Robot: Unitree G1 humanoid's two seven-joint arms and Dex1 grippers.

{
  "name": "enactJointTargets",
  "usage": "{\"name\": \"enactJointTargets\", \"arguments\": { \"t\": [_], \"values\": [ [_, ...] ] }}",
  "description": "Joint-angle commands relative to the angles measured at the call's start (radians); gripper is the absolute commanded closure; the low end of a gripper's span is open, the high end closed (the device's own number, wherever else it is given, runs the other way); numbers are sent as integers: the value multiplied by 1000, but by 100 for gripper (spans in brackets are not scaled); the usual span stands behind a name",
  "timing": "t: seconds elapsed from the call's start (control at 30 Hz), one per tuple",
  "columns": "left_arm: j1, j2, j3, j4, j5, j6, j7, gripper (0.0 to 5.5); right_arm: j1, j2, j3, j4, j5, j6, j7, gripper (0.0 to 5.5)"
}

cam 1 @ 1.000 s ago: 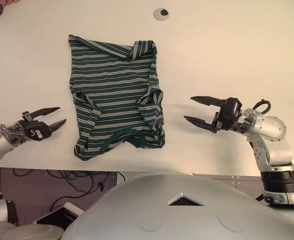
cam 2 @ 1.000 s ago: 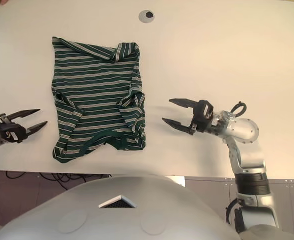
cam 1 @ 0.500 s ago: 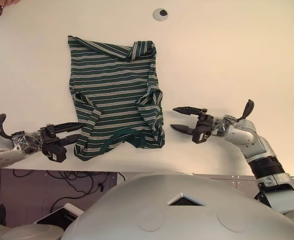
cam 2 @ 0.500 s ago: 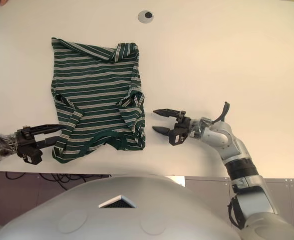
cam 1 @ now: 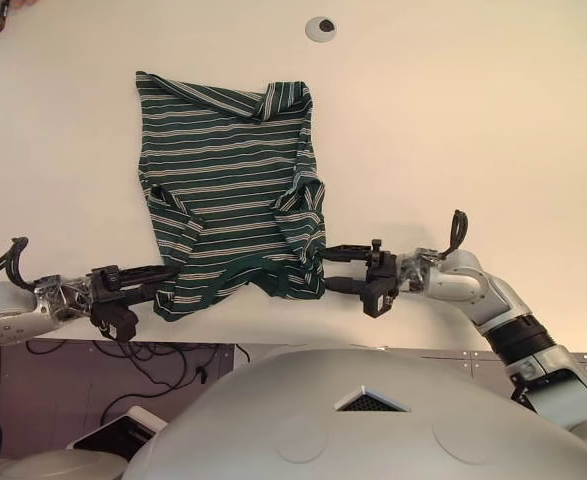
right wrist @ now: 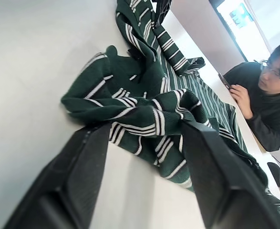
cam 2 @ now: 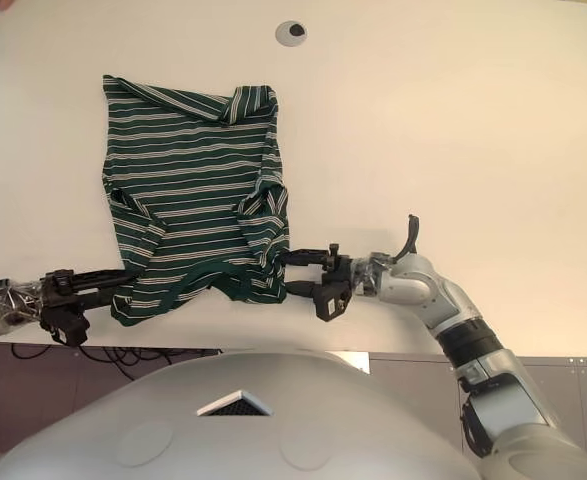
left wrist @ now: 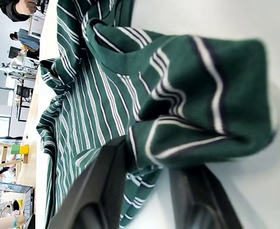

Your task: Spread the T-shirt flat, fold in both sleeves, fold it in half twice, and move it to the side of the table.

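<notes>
Both arms have moved in from the sides to the shirt's near corners. The left gripper [cam 1: 170, 277], fingers apart, straddles the near-left shoulder of the dark green, white-striped knit T-shirt [cam 1: 233, 190], which lies rumpled on the pale table [cam 1: 453, 120]. The right gripper [cam 1: 326, 269], also spread, brackets the near-right corner. The cloth looks soft, light and limp, so those shoulder corners seem the best hold, though whether either gripper touches it yet is hard to judge.

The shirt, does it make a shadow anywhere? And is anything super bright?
Left wrist view: the shirt corner throws a soft shadow on the table beside it. Right wrist view: a faint shadow sits under the bunched cloth, and a bright patch glows in the room behind. Left eye view: the table looks evenly lit, no glare.
</notes>
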Motion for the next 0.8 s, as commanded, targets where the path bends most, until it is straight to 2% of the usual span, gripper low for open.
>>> {"name": "enactJointTargets", "arguments": {
  "t": [0.03,0.07,0.17,0.4,0.63,0.67,0.73,0.8],
  "values": [
    [18,-8,-72,6,129,59,-1,492,-2,-11,33,27,-61,38,10,365],
    [16,-6,-79,6,137,63,14,517,-6,-13,34,30,-71,37,2,390],
    [15,0,-101,0,174,78,62,541,-17,-21,38,40,-105,34,-19,441],
    [-2,17,-157,0,229,102,155,545,-23,-26,55,41,-111,36,-34,549],
    [-36,19,-213,-3,236,115,209,545,-13,-27,81,29,-34,64,-1,550],
    [-57,13,-228,12,188,98,175,545,1,-28,93,9,61,103,40,550],
    [-122,5,-316,81,-38,84,16,545,28,-45,103,-63,321,239,157,550],
    [-67,82,-461,-83,-669,404,-478,546,52,-105,83,-194,643,445,310,550]
  ]
}}
